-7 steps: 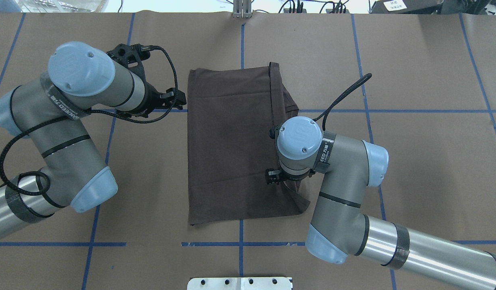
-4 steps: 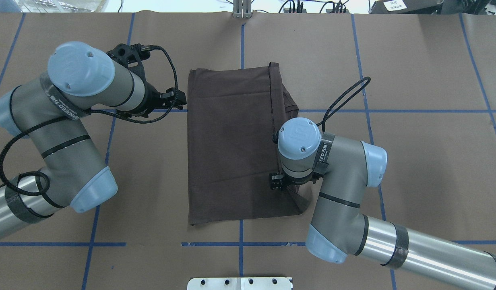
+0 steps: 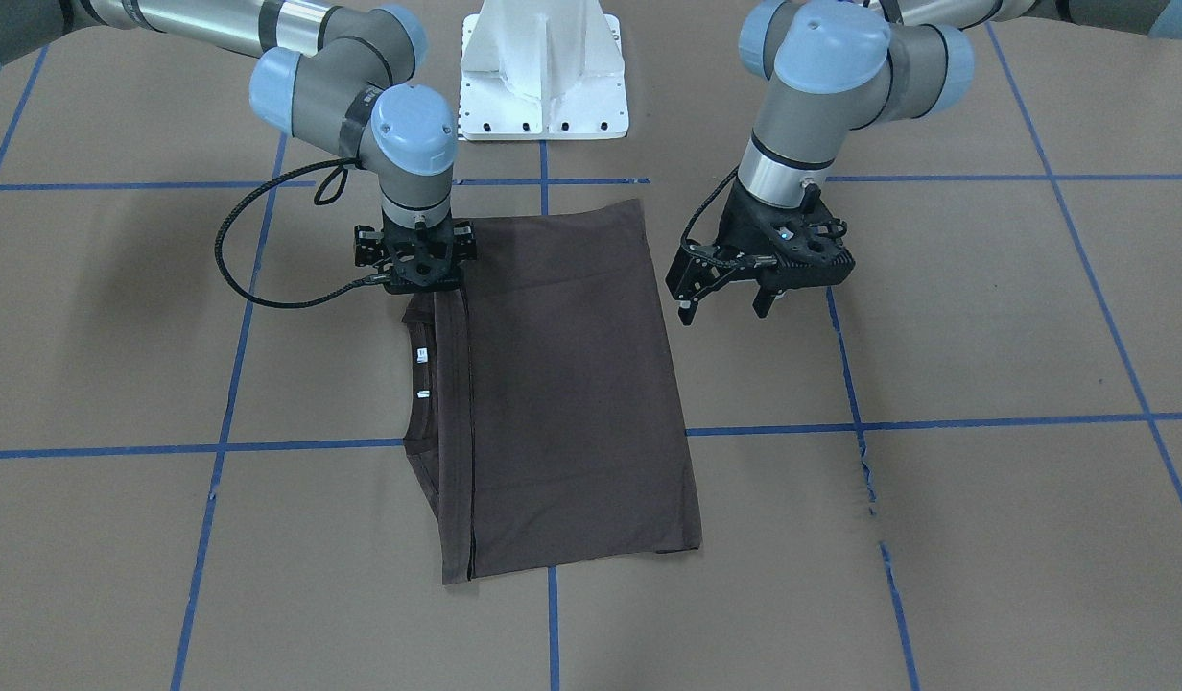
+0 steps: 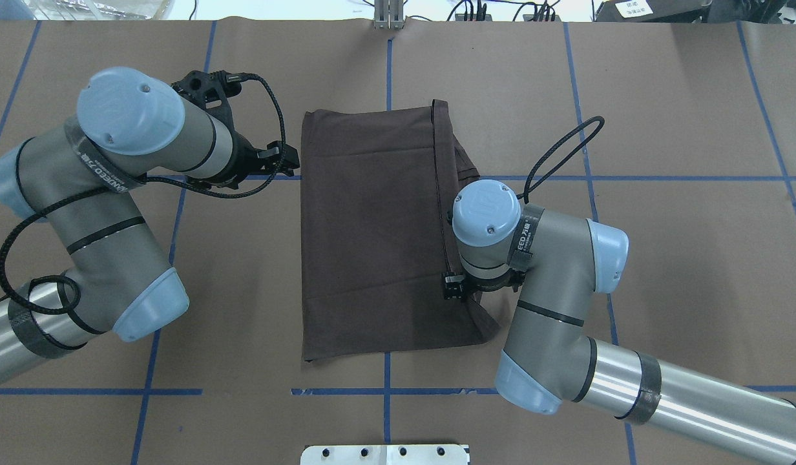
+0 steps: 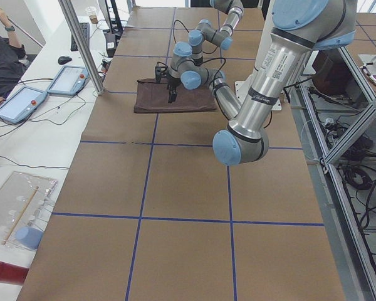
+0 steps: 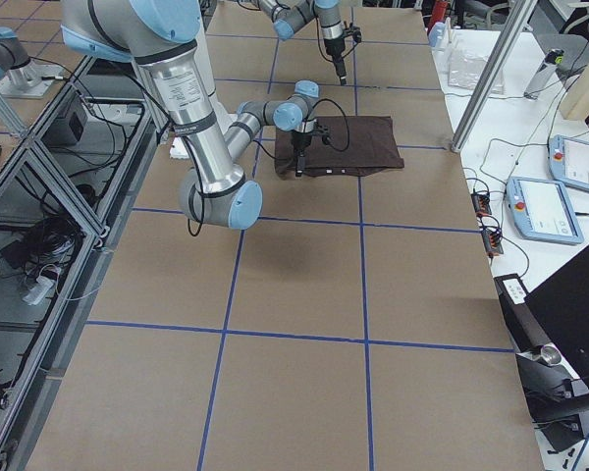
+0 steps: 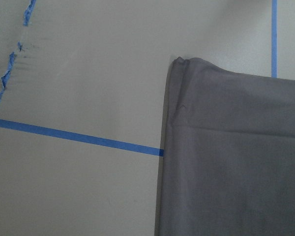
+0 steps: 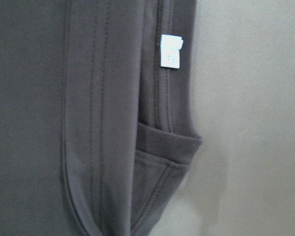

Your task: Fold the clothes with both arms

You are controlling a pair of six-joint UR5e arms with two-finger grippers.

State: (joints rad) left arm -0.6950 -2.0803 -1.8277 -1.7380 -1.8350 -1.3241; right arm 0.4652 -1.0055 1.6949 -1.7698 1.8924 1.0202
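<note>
The dark brown T-shirt point(image 4: 372, 232) lies flat at the table's middle, folded to a rectangle, with its ribbed collar point(image 3: 426, 413) and white labels point(image 3: 421, 356) showing along the right-hand edge. The right arm point(image 4: 553, 271) points its gripper point(image 3: 418, 281) straight down on that edge; its fingers are hidden. The left gripper point(image 3: 722, 305) hovers beside the opposite edge, fingers spread. Brown paper point(image 4: 663, 258) with blue tape lines point(image 4: 630, 177) covers the table, and a white pedestal point(image 3: 543, 86) stands behind.
</note>
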